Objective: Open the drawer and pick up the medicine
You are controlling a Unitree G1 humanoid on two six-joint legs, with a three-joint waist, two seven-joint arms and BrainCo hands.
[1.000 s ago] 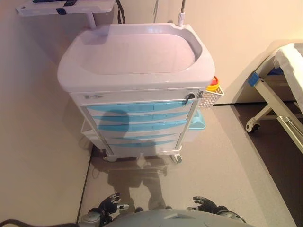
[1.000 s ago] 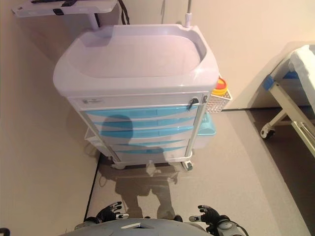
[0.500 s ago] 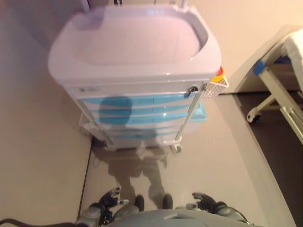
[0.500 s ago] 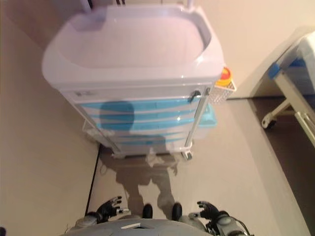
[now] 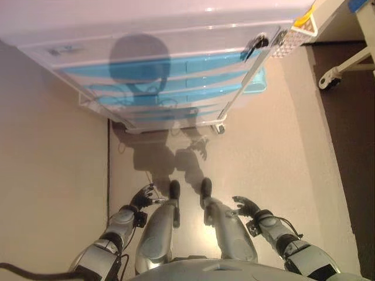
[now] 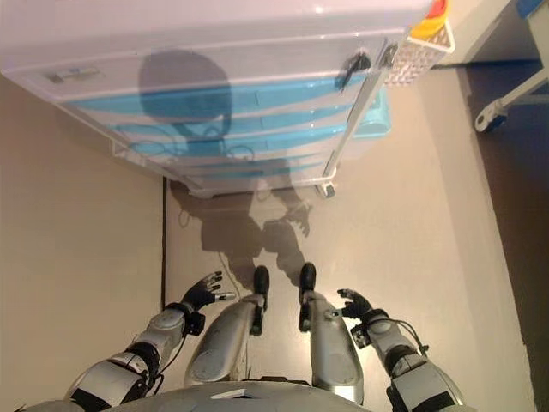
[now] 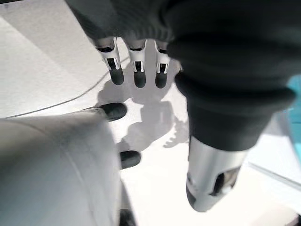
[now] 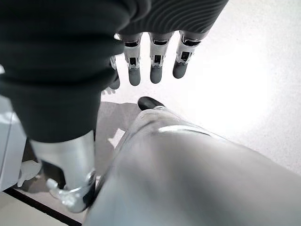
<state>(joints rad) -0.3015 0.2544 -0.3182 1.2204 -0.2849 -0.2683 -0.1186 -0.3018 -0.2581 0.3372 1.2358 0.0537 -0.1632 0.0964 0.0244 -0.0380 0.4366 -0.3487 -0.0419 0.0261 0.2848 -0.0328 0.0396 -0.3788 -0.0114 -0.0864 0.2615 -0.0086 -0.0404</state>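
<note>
Tipping my view downward since a second ago, I hang my left hand (image 5: 142,198) and right hand (image 5: 246,206) low, fingers relaxed, empty; cart (image 5: 176,35) drawers (image 5: 152,69) remain closed.

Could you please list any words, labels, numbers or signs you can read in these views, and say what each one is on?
No text can be read.
Small label on the cart front panel, above the top drawer: a strip with print, too small to read.
Yellow and red container in the side basket: no legible print.
</note>
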